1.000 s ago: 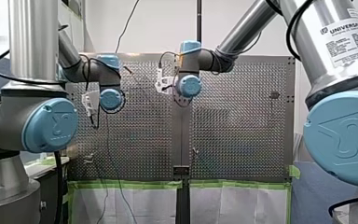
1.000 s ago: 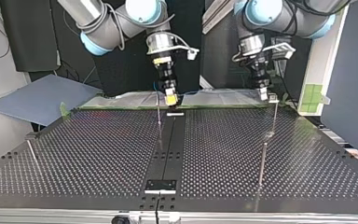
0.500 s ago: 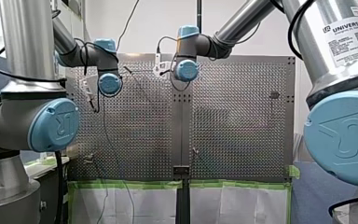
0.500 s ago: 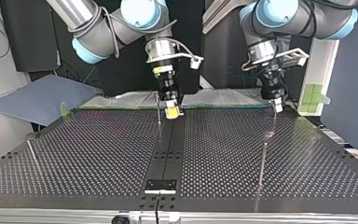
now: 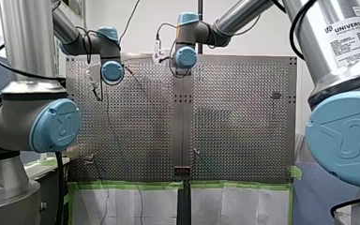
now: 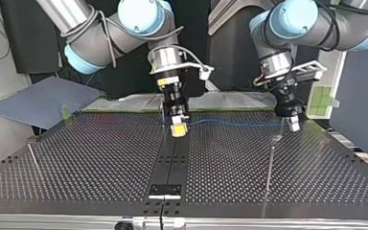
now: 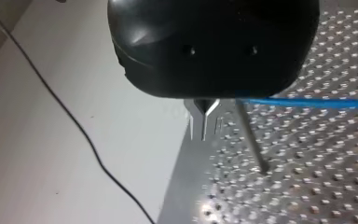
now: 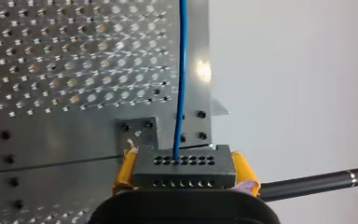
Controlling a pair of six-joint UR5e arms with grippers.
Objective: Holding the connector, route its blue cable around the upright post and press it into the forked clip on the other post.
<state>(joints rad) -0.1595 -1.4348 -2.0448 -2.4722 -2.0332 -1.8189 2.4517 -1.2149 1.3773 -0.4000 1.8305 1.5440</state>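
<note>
Perforated table (image 6: 100,158) fills the top view, dark and studded. A smooth black strip (image 6: 172,158) runs down its middle from 12 to 6 o'clock, with a small black bracket (image 6: 164,190) at 6. A thin upright post (image 6: 270,165) stands toward 4 o'clock, another (image 6: 32,155) at 9.

Near the table's far edge, my right gripper (image 6: 178,129) hangs just above the strip, its yellow pads (image 8: 244,170) clenched on the connector (image 8: 184,167). The connector's long side lies across the pads, and its rows of holes face the wrist camera. The blue cable (image 6: 235,123) leaves one hole. It then stretches above the table along the 9-to-3 line, nearly level, to my left gripper (image 6: 293,124) at 3 o'clock. That gripper's metal fingers (image 7: 196,108) are pinched on the cable, just beside a slim post (image 7: 249,135).

Beyond the far edge lie white sheets (image 6: 230,100), green tape (image 6: 322,98) toward 2 o'clock, a blue-grey board (image 6: 38,100) at 10, and dark panels (image 6: 24,33) behind.
</note>
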